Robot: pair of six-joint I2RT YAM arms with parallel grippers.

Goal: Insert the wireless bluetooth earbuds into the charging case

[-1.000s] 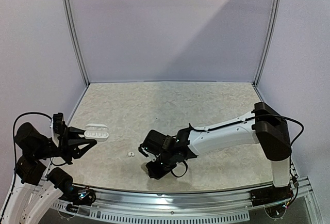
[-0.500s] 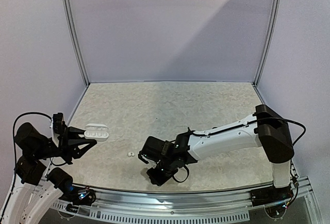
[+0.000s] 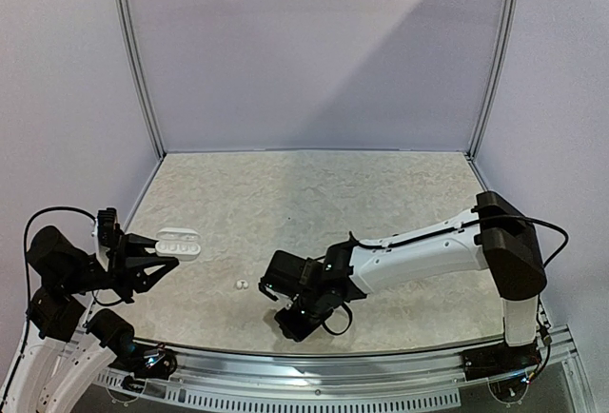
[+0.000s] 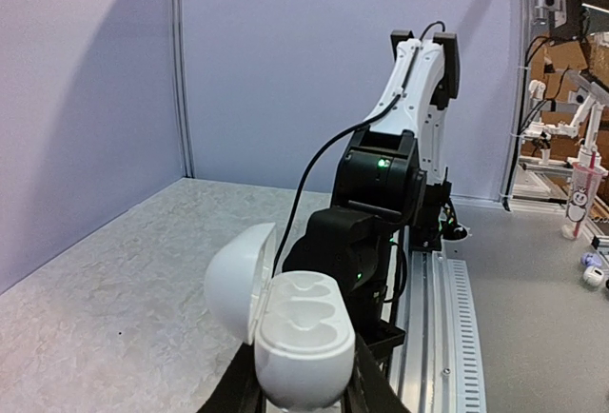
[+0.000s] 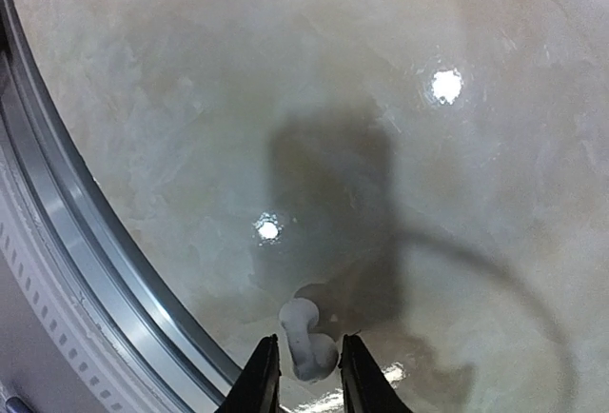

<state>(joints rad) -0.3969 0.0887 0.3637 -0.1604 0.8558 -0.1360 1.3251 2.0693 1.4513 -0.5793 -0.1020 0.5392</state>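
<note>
My left gripper [image 3: 157,263] is shut on the base of a white charging case [image 3: 179,242] and holds it above the table's left side. Its lid [image 4: 233,280] is open and both sockets [image 4: 303,313] are empty. My right gripper [image 3: 291,324] points down close to the table near the front edge. Its jaws stand narrow around a white earbud [image 5: 306,339], whose stem sticks out past the fingertips, just above the surface. A second white earbud [image 3: 242,285] lies loose on the table between the two grippers. No black earbuds show.
The metal front rail [image 5: 86,270] runs close beside my right gripper. The table's side walls [image 3: 133,61] stand at left and right. The right arm [image 4: 381,194] fills the view behind the held case.
My right gripper has moved a little toward the front edge. The left gripper and the case have not moved.
</note>
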